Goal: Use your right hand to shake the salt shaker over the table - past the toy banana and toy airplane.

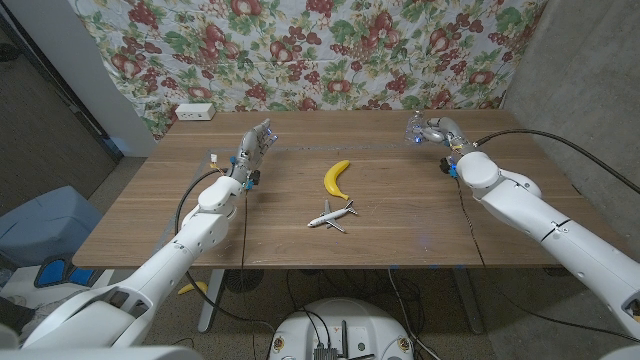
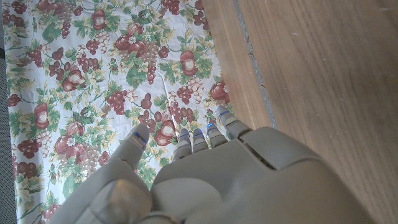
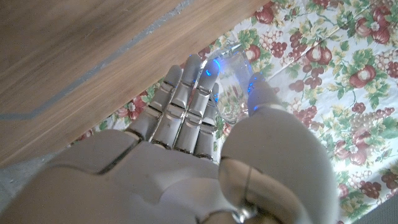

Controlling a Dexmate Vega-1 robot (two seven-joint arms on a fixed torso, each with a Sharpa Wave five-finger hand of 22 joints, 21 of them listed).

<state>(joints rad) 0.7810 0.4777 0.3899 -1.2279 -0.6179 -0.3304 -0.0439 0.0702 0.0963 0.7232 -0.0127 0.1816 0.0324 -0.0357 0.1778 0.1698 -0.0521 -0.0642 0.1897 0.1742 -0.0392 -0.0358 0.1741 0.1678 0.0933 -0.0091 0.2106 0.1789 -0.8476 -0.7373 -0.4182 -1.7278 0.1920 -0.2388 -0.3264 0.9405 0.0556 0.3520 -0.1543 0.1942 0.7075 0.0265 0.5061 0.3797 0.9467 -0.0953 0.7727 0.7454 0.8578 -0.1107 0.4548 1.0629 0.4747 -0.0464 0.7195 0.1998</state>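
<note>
Right robot hand [image 1: 432, 130] at far right of tabletop [image 1: 280, 235], fingers [image 3: 186, 93] and thumb wrapped round clear salt shaker [image 3: 231, 84], held above wood. Left robot hand [image 1: 253, 146] spread, holding nothing. Toy banana [image 1: 337, 177] and toy airplane [image 1: 331, 215] mid-table. Step: shaker grasped, shaking apparently due. Next likely needs short wrist flicks beyond toys.

Wooden table [image 1: 400, 250] w/ fruit-print cloth [image 1: 330, 50] behind, grey wall [image 1: 590, 70] at right.

Wooden table [image 1: 280, 240], fruit-print cloth backdrop [image 1: 330, 50], white box [image 1: 195, 113] at far edge
</note>
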